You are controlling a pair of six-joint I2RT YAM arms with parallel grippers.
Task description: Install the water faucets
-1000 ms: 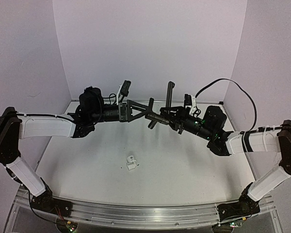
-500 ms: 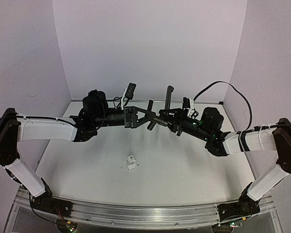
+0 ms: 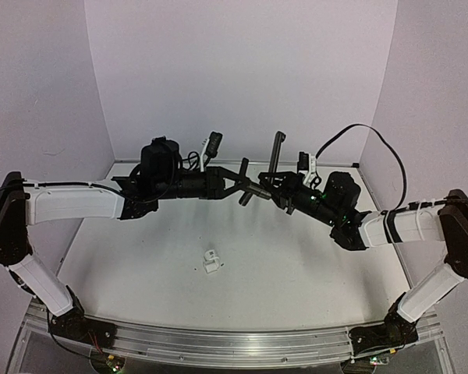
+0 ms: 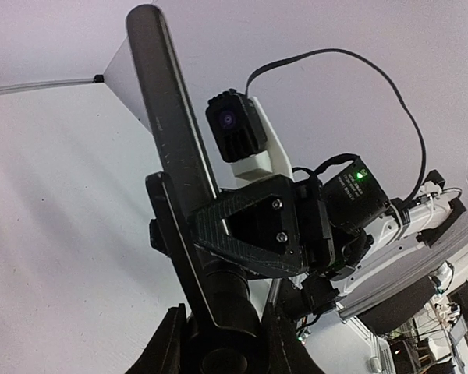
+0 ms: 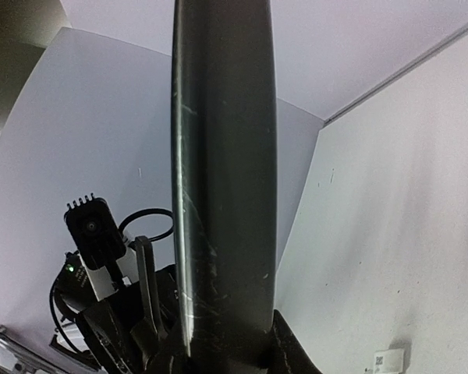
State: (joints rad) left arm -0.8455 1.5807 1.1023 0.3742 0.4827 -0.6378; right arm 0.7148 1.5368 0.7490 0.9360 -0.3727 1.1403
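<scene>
The white fitting (image 3: 211,262) lies alone on the table (image 3: 312,273), near the front and a little left of centre, well apart from both arms. Above and behind it, the two arms meet in mid-air over the table's middle. The left gripper (image 3: 240,182) is clamped on the lower stem of the black spout (image 3: 276,153). The right gripper (image 3: 267,185) grips it just beside, and the spout's thin rod stands nearly upright against the back wall (image 3: 242,70).
</scene>
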